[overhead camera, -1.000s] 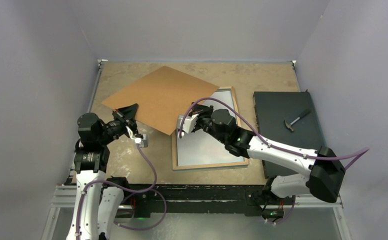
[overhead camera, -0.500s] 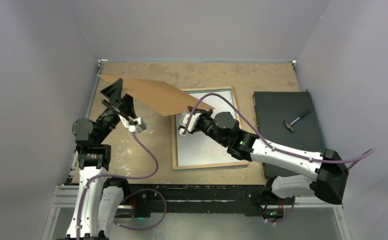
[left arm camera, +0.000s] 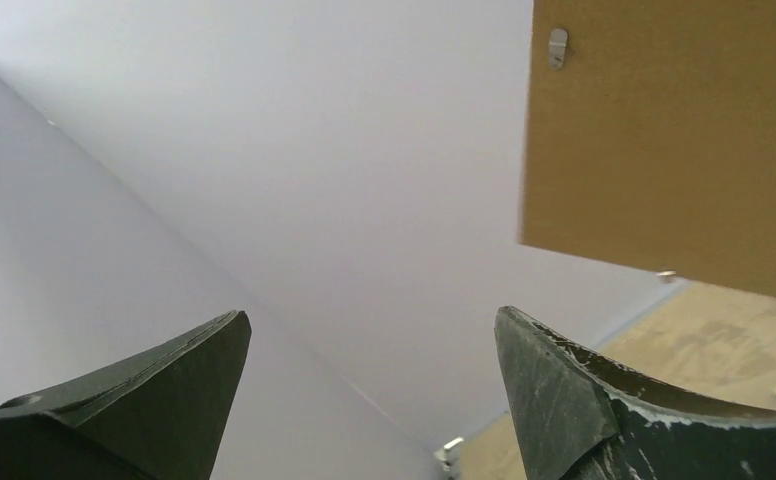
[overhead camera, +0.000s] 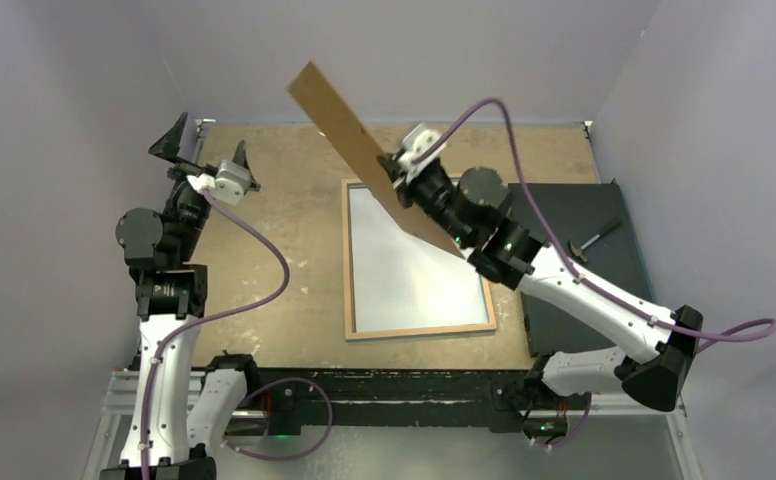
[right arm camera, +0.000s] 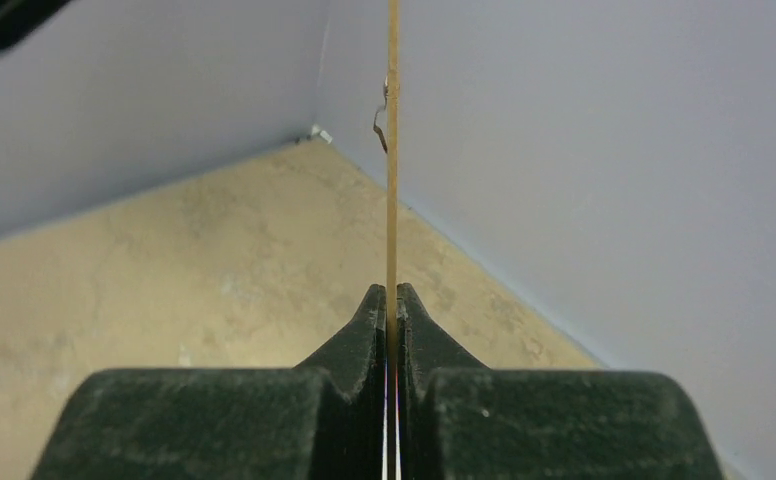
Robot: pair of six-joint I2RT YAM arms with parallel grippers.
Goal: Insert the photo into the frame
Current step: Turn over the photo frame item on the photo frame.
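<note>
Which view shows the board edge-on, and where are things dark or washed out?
Right wrist: backing board a thin edge-on sliver, right hand dark. Left wrist: left hand silhouetted against the pale wall. Top external: frame interior washed pale.

The left arm (overhead camera: 169,290) rises from its base at the near left with the elbow folded. Its wrist is tipped up and back by the far left corner of the table (overhead camera: 294,290), and the left gripper (overhead camera: 210,138) points upward, its fingers (left arm camera: 164,390) spread wide with nothing between them. The right arm (overhead camera: 574,290) reaches diagonally from the near right base toward the far middle, wrist lifted, and the right gripper (overhead camera: 396,172) has its fingers (right arm camera: 359,330) pressed together on the edge of a thin board (overhead camera: 349,135).
</note>
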